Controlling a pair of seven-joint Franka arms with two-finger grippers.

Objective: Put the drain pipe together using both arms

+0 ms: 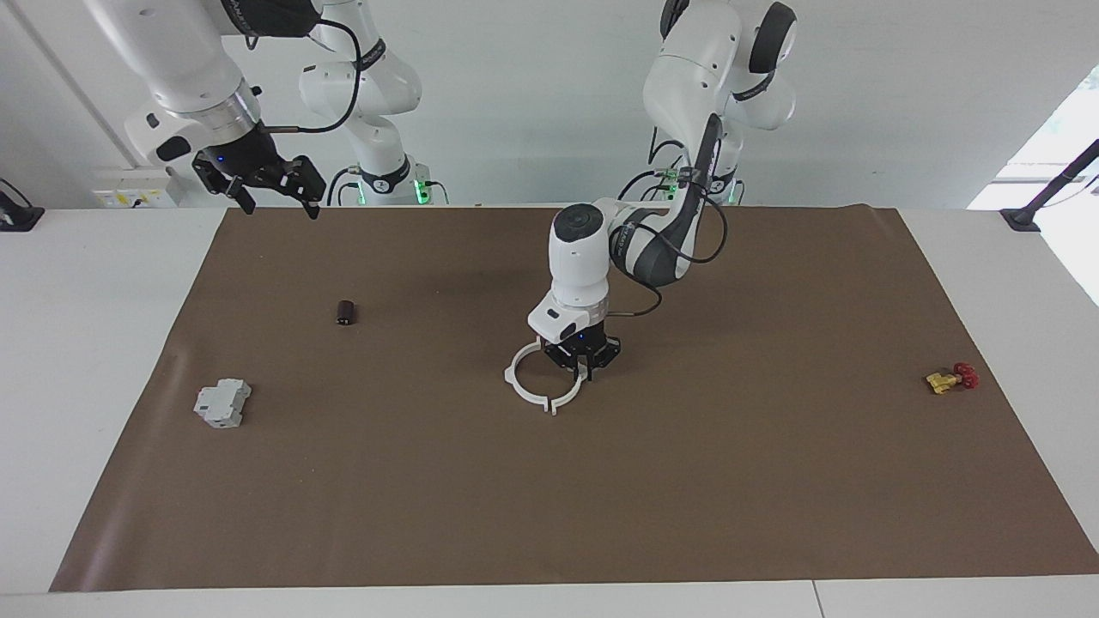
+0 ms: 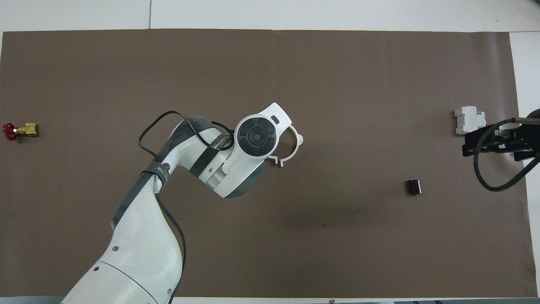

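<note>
1. I have the left gripper down at the ring in the middle of the mat, at its rim on the side toward the left arm's end. Its fingers are only a little apart, and most likely they pinch the rim.
2. The ring lies flat, and its two arcs look joined or nearly so; a small gap with tabs shows at the edge farthest from the robots.
3. The right gripper waits in the air, over the mat's edge at the right arm's end, its fingers apart and empty.
4. My read: we are at the closing step. Next I need the left gripper to push its arc against the other one, to press the tabs together.
</note>
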